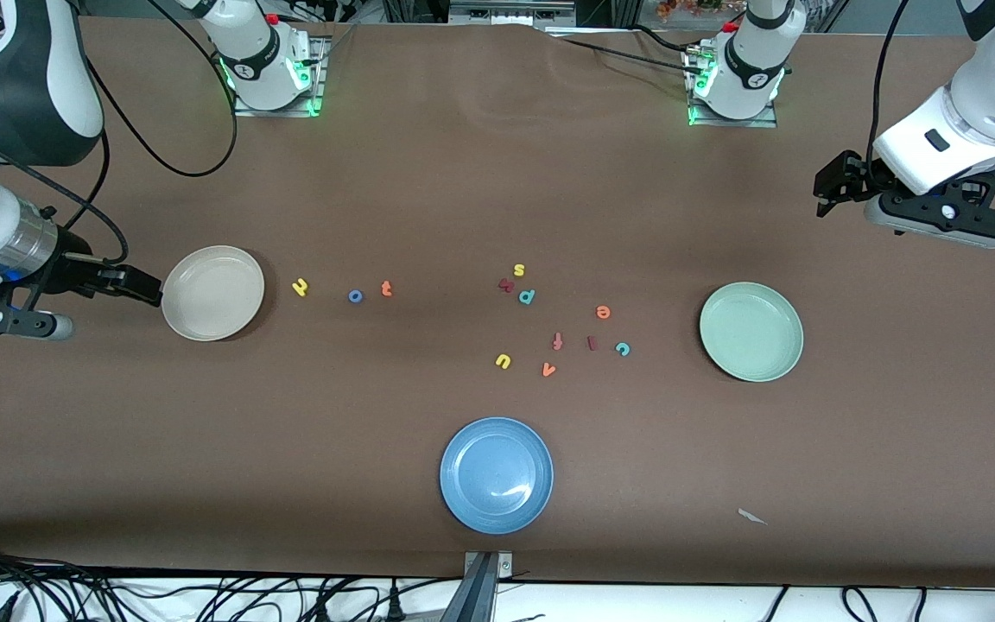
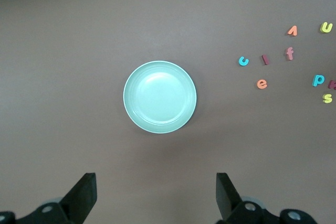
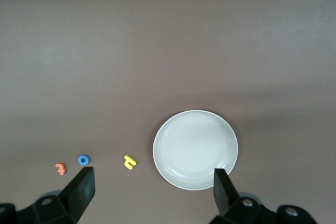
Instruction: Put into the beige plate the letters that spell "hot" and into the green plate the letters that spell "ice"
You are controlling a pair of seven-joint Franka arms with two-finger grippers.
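Both plates empty: beige plate [image 1: 212, 292], green plate [image 1: 751, 331]. Left hand [image 1: 839, 183] and right hand [image 1: 130, 285] hover with fingers spread, gripping nothing.

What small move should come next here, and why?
Probably the right gripper, open beside the beige plate, should descend toward the yellow h, the nearest "hot" letter. Both plates hold nothing, and the left gripper waits open near the green plate.

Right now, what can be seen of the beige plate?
The beige plate is round, shallow, plain cream, smooth with a raised rim, and empty. It sits flat on the brown table toward the right arm's end, with the yellow h lying close beside it but apart. In the front view the right gripper hangs open at its rim; it is well above the plate, not touching it.
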